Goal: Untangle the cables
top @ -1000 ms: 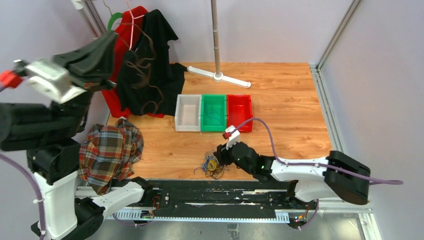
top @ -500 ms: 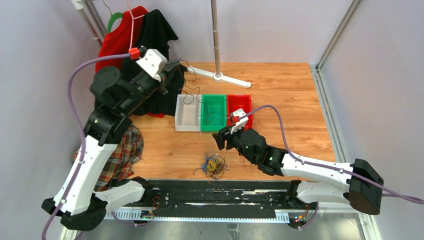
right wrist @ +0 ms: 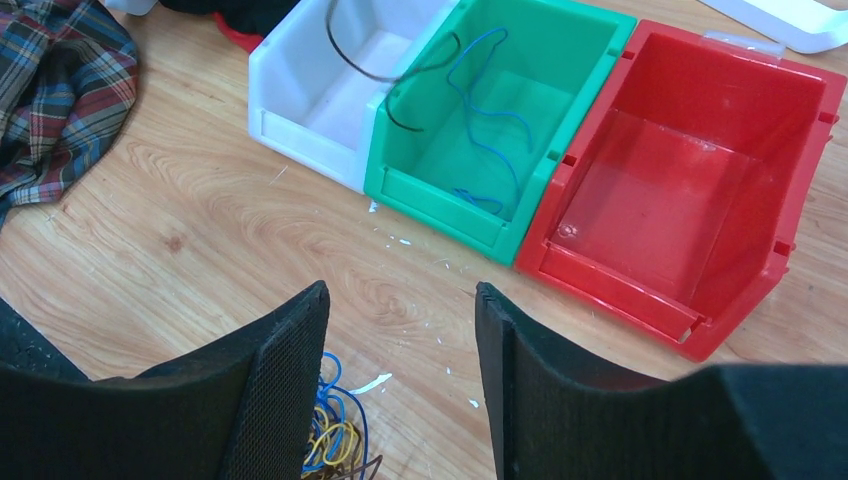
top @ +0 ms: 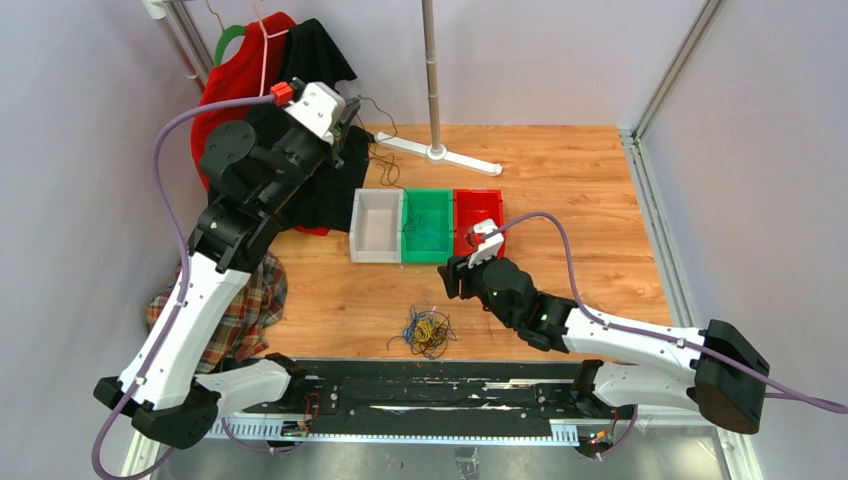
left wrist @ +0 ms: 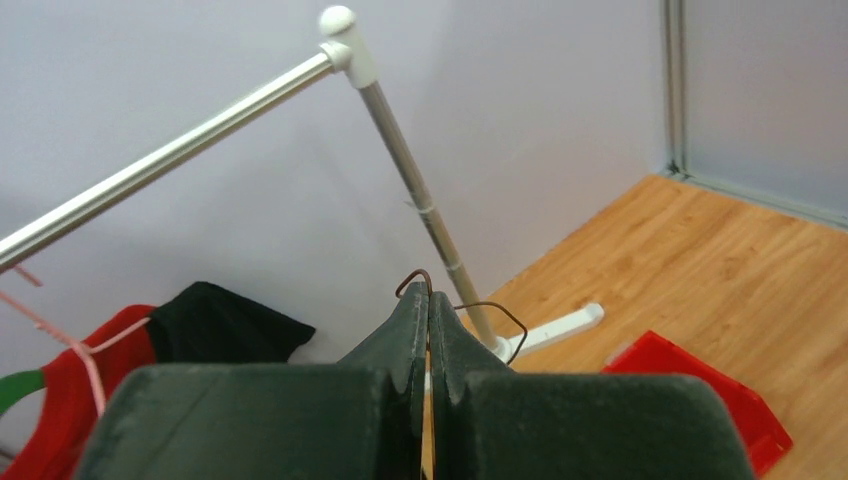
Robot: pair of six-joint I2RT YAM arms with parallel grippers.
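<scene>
Cables [top: 427, 331] are bunched in a blue, yellow and black knot at the lower centre of the top view. One blue wire [right wrist: 520, 150] is laid in the green bin [right wrist: 430, 205]. A dark wire [left wrist: 487, 303] is pinched in the clenched left gripper [left wrist: 428, 300], which is raised at upper left, probably so the strand hangs free of the knot. The right gripper [right wrist: 400, 340] is held spread and empty, nearly level and well above the table, likely for the next strand.

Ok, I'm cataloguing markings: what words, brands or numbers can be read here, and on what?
None can be read. The white bin, green bin and red bin show no labels; the dark cable in the left claw and the rack pole carry no visible print.
</scene>
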